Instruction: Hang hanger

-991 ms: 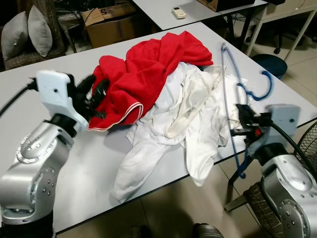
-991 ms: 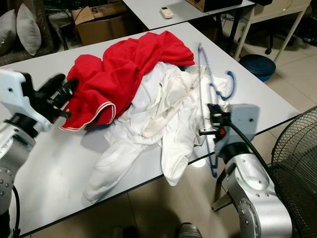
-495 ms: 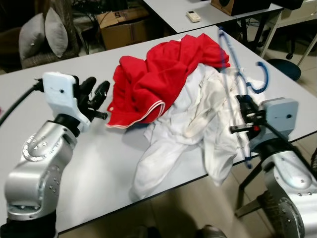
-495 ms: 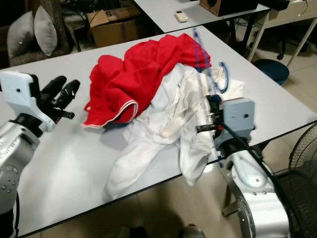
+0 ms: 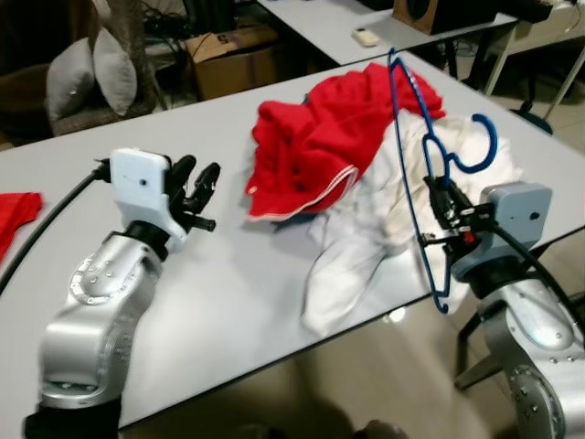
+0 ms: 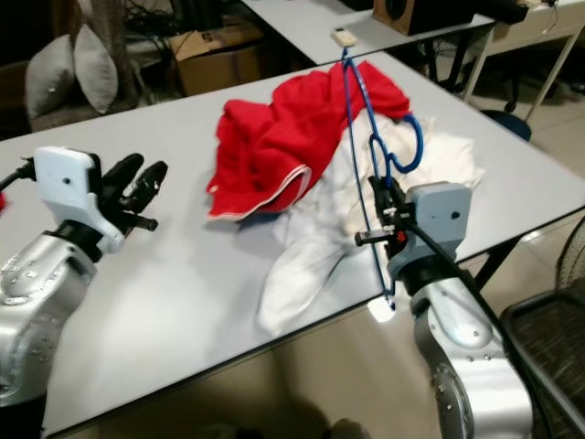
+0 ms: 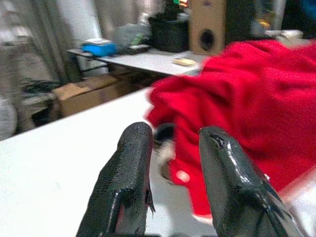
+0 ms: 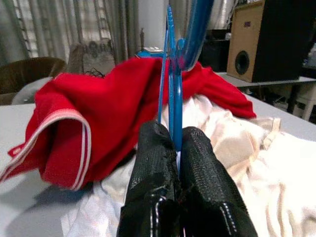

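Note:
My right gripper [image 5: 441, 208] is shut on a blue hanger [image 5: 410, 155] and holds it upright over the right part of the table, its hook [image 5: 492, 146] pointing right. In the right wrist view the hanger's wire [image 8: 171, 84] is pinched between the fingers [image 8: 153, 148]. Behind the hanger lies a crumpled red garment [image 5: 338, 128], partly on top of a white garment [image 5: 366, 238] that hangs over the table's front edge. My left gripper [image 5: 201, 187] is open above the bare table, a short way left of the red garment [image 7: 256, 98], with nothing between its fingers [image 7: 131, 163].
The grey table [image 5: 228, 293] has bare room at left and front. A red cloth [image 5: 14, 215] lies at its far left edge. Behind stand a cardboard box [image 5: 233, 59], cushions [image 5: 91, 78], and a second table with a remote [image 5: 366, 37].
The view has swung, shifting the whole scene right. My right gripper has lifted the hanger a little higher, still upright. My left gripper now sits apart from the red garment's edge.

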Tool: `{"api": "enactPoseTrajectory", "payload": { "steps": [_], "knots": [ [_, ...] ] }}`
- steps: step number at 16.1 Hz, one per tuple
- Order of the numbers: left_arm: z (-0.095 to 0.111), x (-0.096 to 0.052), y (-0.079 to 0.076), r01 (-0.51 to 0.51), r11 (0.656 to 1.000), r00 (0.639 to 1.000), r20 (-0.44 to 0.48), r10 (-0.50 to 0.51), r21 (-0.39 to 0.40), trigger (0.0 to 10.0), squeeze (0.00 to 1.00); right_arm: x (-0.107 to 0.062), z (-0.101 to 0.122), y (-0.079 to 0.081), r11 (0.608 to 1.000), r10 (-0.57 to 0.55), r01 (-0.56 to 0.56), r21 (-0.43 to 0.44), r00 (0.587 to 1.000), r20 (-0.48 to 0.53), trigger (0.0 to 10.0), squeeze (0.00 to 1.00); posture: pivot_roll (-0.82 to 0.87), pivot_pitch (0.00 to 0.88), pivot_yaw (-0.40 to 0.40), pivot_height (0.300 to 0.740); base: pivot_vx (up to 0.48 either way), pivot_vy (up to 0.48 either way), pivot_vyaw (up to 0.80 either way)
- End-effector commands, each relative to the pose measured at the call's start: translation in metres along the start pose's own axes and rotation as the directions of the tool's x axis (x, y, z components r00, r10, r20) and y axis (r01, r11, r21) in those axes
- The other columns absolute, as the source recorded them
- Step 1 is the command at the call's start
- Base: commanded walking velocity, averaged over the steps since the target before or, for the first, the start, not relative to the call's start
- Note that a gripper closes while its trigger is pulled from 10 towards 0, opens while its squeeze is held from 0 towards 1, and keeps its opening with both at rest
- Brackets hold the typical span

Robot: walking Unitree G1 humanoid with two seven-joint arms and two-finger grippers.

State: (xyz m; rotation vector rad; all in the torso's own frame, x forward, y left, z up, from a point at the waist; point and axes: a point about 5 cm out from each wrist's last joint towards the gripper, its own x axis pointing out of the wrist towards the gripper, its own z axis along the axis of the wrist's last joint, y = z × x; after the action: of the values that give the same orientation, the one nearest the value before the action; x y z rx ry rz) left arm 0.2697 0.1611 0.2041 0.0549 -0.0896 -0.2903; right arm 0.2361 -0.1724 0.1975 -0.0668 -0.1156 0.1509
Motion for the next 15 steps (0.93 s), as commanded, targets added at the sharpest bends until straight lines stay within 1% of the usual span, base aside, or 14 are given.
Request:
{"api": "enactPoseTrajectory", "payload": {
  "steps": [1,2,3,5,6,7,8,9,10,11,12,13,14,15],
  "knots": [
    [-0.005,0.0,-0.004,-0.01,1.0,1.0,-0.019,0.01,0.02,10.0,0.0,-0.001,0.005,-0.001,1.0,0.008,-0.008,-0.008,1.0,0.016,10.0,0.0,-0.19,0.069,0.105,0.74,0.0,-0.48,0.0],
    [-0.009,0.001,-0.004,-0.031,1.0,0.999,-0.028,0.031,0.003,10.0,0.0,-0.001,0.004,-0.003,1.0,0.005,-0.005,-0.022,1.0,0.011,10.0,0.0,-0.2,0.076,0.099,0.74,0.0,-0.48,0.0],
    [-0.01,0.002,-0.004,-0.04,0.999,0.999,-0.033,0.04,0.01,10.0,0.0,-0.001,0.004,-0.005,1.0,0.004,-0.004,-0.027,1.0,0.007,10.0,0.0,-0.19,0.083,0.093,0.74,0.0,-0.48,0.0],
    [-0.013,0.004,-0.007,-0.045,0.999,0.998,-0.037,0.045,0.006,10.0,0.0,-0.001,0.004,-0.009,0.999,0.007,-0.007,-0.04,1.0,0.001,10.0,0.0,-0.2,0.091,0.091,0.74,0.0,0.0,0.0],
    [-0.012,0.006,-0.012,-0.006,1.0,1.0,-0.017,0.006,0.002,10.0,0.15,-0.001,0.004,-0.012,0.999,0.005,-0.005,-0.046,1.0,-0.001,10.0,0.0,-0.2,0.094,0.091,0.74,0.0,0.0,0.0],
    [-0.01,0.007,-0.016,0.035,0.999,0.999,0.005,-0.035,0.018,10.0,1.0,-0.001,0.004,-0.016,0.999,0.002,-0.003,-0.052,1.0,-0.003,10.0,0.0,-0.2,0.096,0.094,0.74,0.0,0.0,0.0],
    [-0.012,0.012,-0.024,0.115,0.99,0.993,-0.001,-0.115,0.076,10.0,1.0,-0.002,0.004,-0.021,0.998,-0.005,0.004,-0.064,1.0,-0.008,10.0,0.0,-0.21,0.1,0.1,0.74,0.0,0.0,0.0],
    [-0.017,0.018,-0.029,0.165,0.974,0.986,-0.035,-0.161,0.157,10.0,1.0,-0.004,0.004,-0.024,0.998,-0.006,0.005,-0.069,1.0,-0.013,10.0,0.0,-0.21,0.104,0.107,0.74,0.0,0.0,0.0],
    [-0.019,0.019,-0.029,0.18,0.967,0.984,-0.039,-0.175,0.181,10.0,1.0,-0.005,0.004,-0.024,0.998,-0.004,0.003,-0.068,1.0,-0.015,10.0,0.0,-0.22,0.105,0.11,0.74,0.0,0.0,0.0],
    [-0.022,0.022,-0.031,0.21,0.95,0.978,-0.056,-0.202,0.23,10.0,1.0,-0.006,0.004,-0.024,0.998,0.002,-0.003,-0.068,1.0,-0.018,10.0,0.0,-0.22,0.106,0.113,0.74,0.0,0.0,0.0],
    [-0.03,0.029,-0.032,0.264,0.903,0.965,-0.098,-0.245,0.338,10.0,1.0,-0.009,0.004,-0.022,0.998,0.018,-0.019,-0.06,1.0,-0.02,10.0,0.0,-0.23,0.109,0.12,0.74,0.0,0.0,0.0],
    [-0.032,0.032,-0.032,0.279,0.891,0.96,-0.106,-0.258,0.357,10.0,0.83,-0.01,0.004,-0.02,0.998,0.027,-0.029,-0.057,0.999,-0.02,10.0,0.0,-0.24,0.109,0.123,0.74,0.0,0.0,0.0],
    [-0.033,0.042,-0.034,0.302,0.886,0.953,-0.093,-0.288,0.351,10.0,0.0,-0.012,0.004,-0.017,0.998,0.042,-0.043,-0.052,0.999,-0.021,10.0,0.0,-0.25,0.109,0.126,0.74,0.0,0.0,0.0],
    [-0.034,0.051,-0.038,0.335,0.884,0.941,-0.075,-0.33,0.325,10.0,0.0,-0.013,0.002,-0.015,0.998,0.046,-0.047,-0.045,0.999,-0.025,10.0,0.0,-0.26,0.109,0.13,0.74,0.0,0.0,0.0]
  ]
}}
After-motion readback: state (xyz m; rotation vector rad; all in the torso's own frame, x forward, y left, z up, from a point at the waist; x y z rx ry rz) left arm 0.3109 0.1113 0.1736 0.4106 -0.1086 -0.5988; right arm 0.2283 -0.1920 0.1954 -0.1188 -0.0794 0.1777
